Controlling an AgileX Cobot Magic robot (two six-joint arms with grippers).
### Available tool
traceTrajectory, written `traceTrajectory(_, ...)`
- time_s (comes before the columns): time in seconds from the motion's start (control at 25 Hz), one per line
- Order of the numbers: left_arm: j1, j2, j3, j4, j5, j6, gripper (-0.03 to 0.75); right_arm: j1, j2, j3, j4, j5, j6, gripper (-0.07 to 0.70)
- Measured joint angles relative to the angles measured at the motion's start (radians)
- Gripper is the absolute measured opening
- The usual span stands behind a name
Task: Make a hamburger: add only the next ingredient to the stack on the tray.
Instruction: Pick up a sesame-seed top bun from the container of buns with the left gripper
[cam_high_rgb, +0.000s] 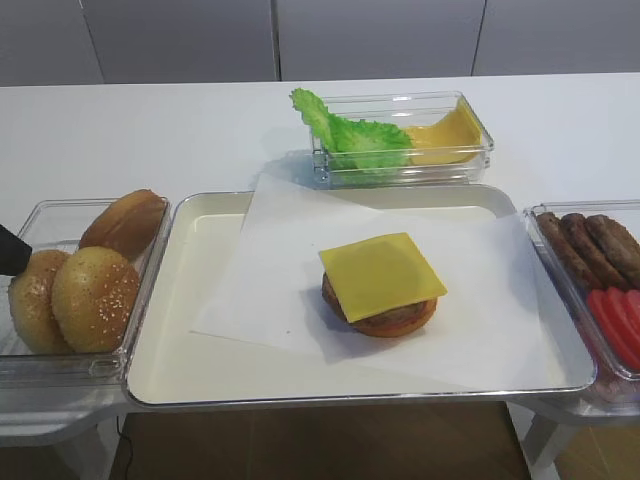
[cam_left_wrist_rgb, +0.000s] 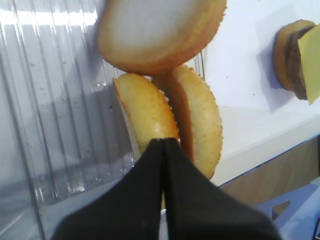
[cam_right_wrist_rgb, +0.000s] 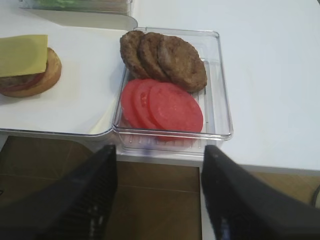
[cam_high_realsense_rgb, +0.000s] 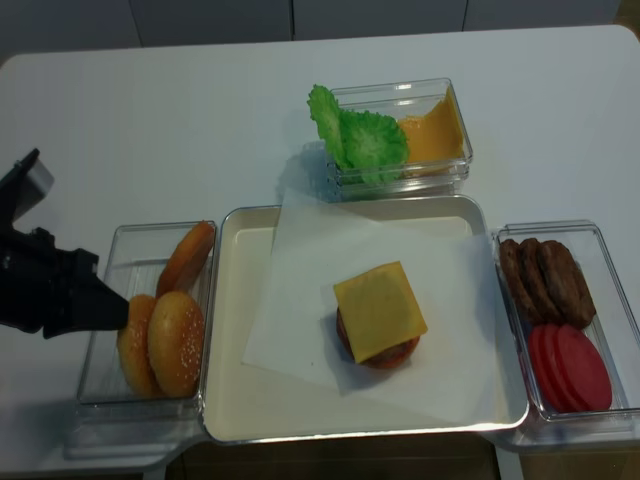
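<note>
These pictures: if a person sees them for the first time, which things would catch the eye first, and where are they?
Probably the hamburger in the middle of the tray, its square yellow cheese slice overhanging the patty. Next, the green lettuce in the clear container behind the tray, and the red tomato slices in the container on the right. On the left, the left gripper, shut, meets the sesame bun tops standing in their container.

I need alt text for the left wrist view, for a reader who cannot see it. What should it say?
The closed left gripper touches the edge of a sesame bun top standing on edge in a clear container, with a second bun top beside it and a smooth bun half above. At the right edge, the hamburger sits on white paper.
</note>
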Motion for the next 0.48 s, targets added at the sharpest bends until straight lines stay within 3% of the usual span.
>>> traceTrajectory(0.48, 0.000, 0.000, 0.000, -0.065, 0.002, 0.044, 0.043, 0.000, 0.000, 0.000, 0.000, 0.000, 0.000, 0.428)
